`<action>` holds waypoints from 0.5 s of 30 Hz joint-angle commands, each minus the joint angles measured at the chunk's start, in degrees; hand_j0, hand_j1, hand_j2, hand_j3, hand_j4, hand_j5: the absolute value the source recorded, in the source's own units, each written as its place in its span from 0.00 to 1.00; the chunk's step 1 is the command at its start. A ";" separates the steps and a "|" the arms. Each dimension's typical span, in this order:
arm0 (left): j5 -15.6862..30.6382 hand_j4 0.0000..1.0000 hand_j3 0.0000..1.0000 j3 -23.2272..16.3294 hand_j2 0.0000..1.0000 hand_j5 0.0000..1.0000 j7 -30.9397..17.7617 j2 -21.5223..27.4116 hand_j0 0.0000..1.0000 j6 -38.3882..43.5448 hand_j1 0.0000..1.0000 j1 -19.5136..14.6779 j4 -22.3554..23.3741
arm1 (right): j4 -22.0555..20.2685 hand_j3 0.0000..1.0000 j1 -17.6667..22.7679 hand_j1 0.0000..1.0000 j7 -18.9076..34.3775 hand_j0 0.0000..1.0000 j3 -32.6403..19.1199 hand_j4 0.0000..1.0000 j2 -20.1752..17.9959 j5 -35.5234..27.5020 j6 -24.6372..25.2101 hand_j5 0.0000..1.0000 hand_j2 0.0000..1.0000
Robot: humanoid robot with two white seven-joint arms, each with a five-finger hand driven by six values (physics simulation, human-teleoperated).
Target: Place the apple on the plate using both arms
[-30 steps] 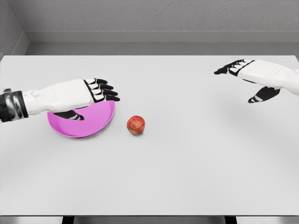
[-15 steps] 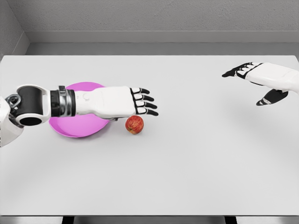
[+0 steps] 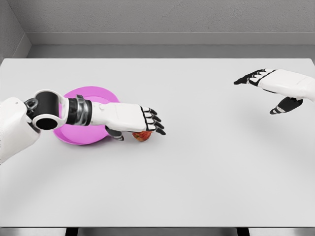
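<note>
Left hand (image 3: 142,121) reaches in low across the pink plate (image 3: 84,141), palm down, sitting right on top of the red apple (image 3: 141,136). Fingers (image 3: 156,124) stretch forward over the fruit and the thumb drops down on its left side, but whether the hand truly grips the apple cannot be told from this angle. Only a sliver of apple peeks out beneath the palm, resting on the white tabletop (image 3: 197,172) just beside the plate's right rim. Over at the far right, the right hand (image 3: 268,83) hovers above the tabletop, well apart from everything, fingers spread and relaxed, holding nothing.
</note>
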 commanded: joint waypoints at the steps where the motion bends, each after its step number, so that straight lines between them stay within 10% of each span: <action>1: 1.19 1.00 1.00 0.19 1.00 1.00 -0.68 -1.72 1.00 0.14 1.00 -0.09 1.17 | -0.02 1.00 0.00 1.00 -0.02 1.00 -0.01 1.00 -0.15 -0.18 0.09 1.00 1.00; 15: -5.58 1.00 1.00 -0.07 1.00 1.00 -0.76 -6.99 1.00 0.14 1.00 -1.49 9.70 | 0.07 1.00 0.79 1.00 -0.02 1.00 -0.01 1.00 -0.58 -0.18 0.09 1.00 1.00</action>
